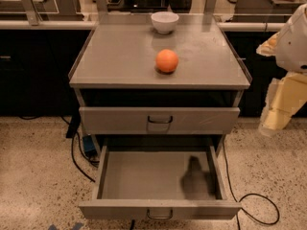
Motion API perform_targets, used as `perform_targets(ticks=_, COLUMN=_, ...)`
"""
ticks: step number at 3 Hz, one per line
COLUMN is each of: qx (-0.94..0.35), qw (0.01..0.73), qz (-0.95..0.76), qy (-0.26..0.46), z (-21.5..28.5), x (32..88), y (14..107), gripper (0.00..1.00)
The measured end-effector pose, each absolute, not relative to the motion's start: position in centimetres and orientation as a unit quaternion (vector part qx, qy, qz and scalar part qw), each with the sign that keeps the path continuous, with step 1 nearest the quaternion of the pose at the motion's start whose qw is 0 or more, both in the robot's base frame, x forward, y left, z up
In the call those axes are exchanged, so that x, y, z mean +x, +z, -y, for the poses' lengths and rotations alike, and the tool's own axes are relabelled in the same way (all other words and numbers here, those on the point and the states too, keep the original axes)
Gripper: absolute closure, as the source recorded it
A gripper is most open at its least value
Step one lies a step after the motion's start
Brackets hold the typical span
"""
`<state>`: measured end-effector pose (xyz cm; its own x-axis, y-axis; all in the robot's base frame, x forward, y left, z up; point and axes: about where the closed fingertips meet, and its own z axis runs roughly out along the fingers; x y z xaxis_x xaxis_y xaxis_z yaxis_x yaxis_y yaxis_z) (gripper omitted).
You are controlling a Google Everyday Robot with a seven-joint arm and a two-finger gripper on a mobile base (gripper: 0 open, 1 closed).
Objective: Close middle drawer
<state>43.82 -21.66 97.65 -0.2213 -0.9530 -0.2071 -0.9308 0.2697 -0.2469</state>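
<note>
The cabinet (120,56) fills the centre. Its middle drawer (144,176), grey and shallow, stands pulled far out at bottom centre, with a dark shadow on its floor. The gripper (276,116), probably the pale blur at the right edge, is well apart from it; whether open or closed I cannot tell.

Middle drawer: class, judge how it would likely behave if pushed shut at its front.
The middle drawer looks like stiff metal, so it should probably slide as one piece without flexing. It appears empty, so likely light to move. It is wide; a push near its centre handle probably keeps it straight. The tool hangs beside the cabinet, apart from it.
</note>
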Motion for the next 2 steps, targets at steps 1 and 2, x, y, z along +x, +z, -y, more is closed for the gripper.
perform_targets(ticks=1, qx=-0.603, qw=0.164, qz=-0.780, qy=-0.038, z=21.5, x=43.8, y=97.8, gripper=0.00)
perform_targets(ticks=2, qx=-0.589, qw=0.187, qz=-0.786, qy=-0.024, z=19.4, x=42.9, y=96.0, gripper=0.00)
